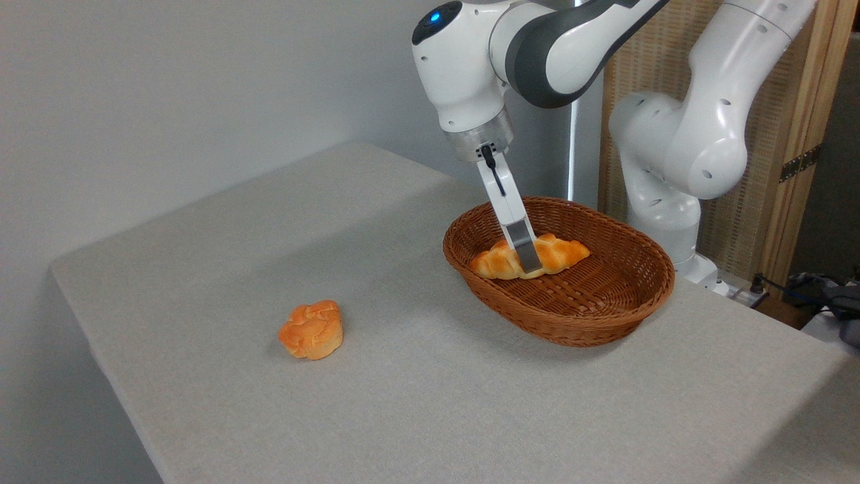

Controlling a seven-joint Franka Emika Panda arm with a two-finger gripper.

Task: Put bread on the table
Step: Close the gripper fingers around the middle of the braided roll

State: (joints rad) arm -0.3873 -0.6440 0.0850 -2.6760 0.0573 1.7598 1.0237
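Braided loaf (529, 257): golden-yellow, browned ridges, pointed ends; lies lengthwise inside brown oval wicker basket (605, 323), sole content visible. Basket rests on desk (430, 403), grey-beige textured cloth, right of centre. Tool (529, 261): reaches down into basket, near finger (523, 247) across loaf's middle; second finger hidden, so cannot tell whether pinching loaf or merely touching. Round orange bun (312, 329): on bare cloth, well apart, left of basket. No legible writing or labels.

Braided golden bread (561, 254), in the basket
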